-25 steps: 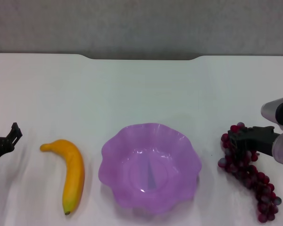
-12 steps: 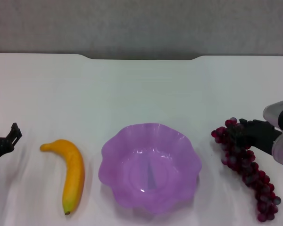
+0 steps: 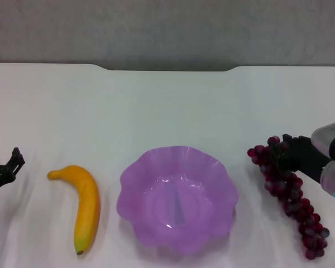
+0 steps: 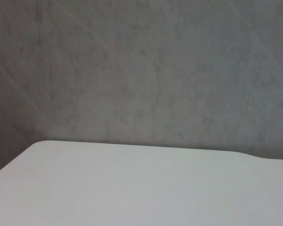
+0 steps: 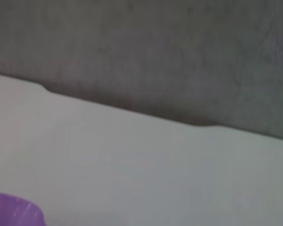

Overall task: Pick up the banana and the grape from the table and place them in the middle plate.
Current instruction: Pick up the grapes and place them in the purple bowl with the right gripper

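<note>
Just one banana, one plate.

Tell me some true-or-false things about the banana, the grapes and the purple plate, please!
1. The banana lies inside the middle plate. False: it lies on the table, on the robot's left of the plate.
2. The plate has nothing in it. True.
3. The right gripper is at the upper end of the grape bunch. True.
4. The grape bunch is on the robot's left of the plate. False: it is on the robot's right.
5. The left gripper is touching the banana. False: it sits apart, near the table's left edge.
</note>
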Available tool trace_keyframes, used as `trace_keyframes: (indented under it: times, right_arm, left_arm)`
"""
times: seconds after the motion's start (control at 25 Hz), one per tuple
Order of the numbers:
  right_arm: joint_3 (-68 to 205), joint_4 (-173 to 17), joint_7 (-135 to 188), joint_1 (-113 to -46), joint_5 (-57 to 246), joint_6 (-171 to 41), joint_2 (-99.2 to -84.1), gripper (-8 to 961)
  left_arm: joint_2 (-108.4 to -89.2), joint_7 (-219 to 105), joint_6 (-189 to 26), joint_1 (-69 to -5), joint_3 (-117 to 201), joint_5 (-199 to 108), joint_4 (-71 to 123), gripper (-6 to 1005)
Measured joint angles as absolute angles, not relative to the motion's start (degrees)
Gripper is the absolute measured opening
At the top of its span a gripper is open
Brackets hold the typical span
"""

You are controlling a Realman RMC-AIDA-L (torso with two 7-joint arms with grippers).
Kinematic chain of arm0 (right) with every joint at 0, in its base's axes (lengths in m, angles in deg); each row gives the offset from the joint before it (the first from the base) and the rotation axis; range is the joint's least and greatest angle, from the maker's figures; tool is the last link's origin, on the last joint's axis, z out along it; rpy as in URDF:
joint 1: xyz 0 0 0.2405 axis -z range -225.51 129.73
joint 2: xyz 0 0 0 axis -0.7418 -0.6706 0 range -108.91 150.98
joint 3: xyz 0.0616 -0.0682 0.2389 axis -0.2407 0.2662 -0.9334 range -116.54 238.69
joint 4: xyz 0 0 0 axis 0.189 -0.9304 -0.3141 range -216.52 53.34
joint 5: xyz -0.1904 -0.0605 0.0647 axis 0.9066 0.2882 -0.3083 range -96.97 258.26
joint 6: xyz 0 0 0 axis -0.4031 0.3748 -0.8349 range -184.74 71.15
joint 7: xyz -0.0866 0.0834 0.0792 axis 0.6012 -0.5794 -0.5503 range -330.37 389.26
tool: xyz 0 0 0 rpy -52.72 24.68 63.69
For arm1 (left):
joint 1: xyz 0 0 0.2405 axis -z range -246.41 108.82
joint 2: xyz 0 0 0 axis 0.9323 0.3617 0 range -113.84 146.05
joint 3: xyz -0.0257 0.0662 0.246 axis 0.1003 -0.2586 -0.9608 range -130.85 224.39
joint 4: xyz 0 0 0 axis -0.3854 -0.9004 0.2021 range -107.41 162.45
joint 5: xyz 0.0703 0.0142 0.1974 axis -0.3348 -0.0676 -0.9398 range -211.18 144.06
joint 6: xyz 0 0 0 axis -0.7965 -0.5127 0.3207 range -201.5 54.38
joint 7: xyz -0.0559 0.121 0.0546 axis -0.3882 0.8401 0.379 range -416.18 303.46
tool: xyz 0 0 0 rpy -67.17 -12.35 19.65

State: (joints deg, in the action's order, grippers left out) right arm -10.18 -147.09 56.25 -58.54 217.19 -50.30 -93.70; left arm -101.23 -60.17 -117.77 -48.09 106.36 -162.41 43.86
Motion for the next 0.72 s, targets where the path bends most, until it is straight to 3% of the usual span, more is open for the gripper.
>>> trace_keyframes:
  times: [0.72]
  right_arm:
    - [-4.0, -149.5, 56.3, -54.7, 219.4, -63.1, -93.58, 294]
  left_arm:
    - [-101.14, -60.2, -117.8, -48.2, 106.5, -162.3, 43.9, 891]
